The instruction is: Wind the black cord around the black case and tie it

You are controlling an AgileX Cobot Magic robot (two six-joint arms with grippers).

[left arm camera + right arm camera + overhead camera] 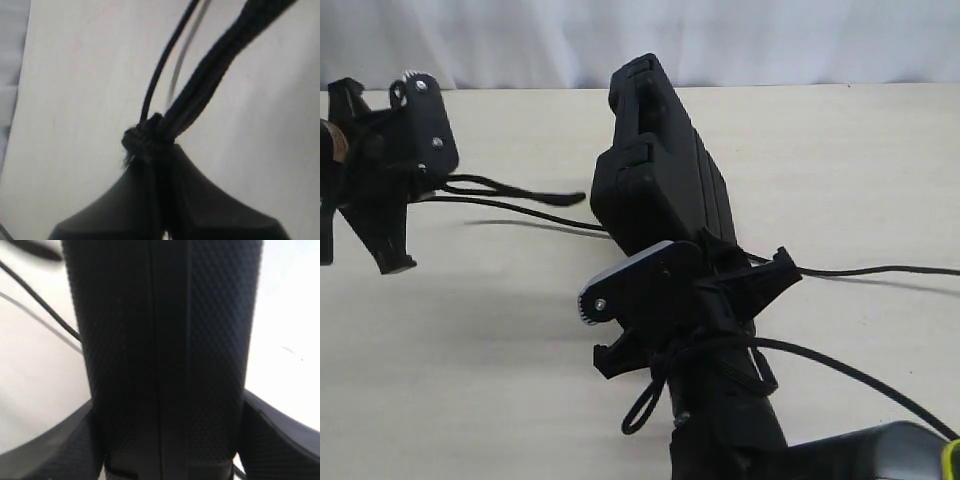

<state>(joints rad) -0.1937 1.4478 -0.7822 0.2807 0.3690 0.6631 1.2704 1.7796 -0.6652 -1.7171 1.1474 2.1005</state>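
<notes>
The black case (655,170) is held over pale tabletop (840,170), white curtain (740,40) behind.

PLACE: you're at a robot lab setup | SIGNS: pale table (470,390), white curtain (770,40) along the frame's top, black robot arm (380,170) at left, another (720,420) at lower centre

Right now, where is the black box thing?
In the exterior view the black case is held upright above the table, its near end clamped by the right gripper.
</notes>
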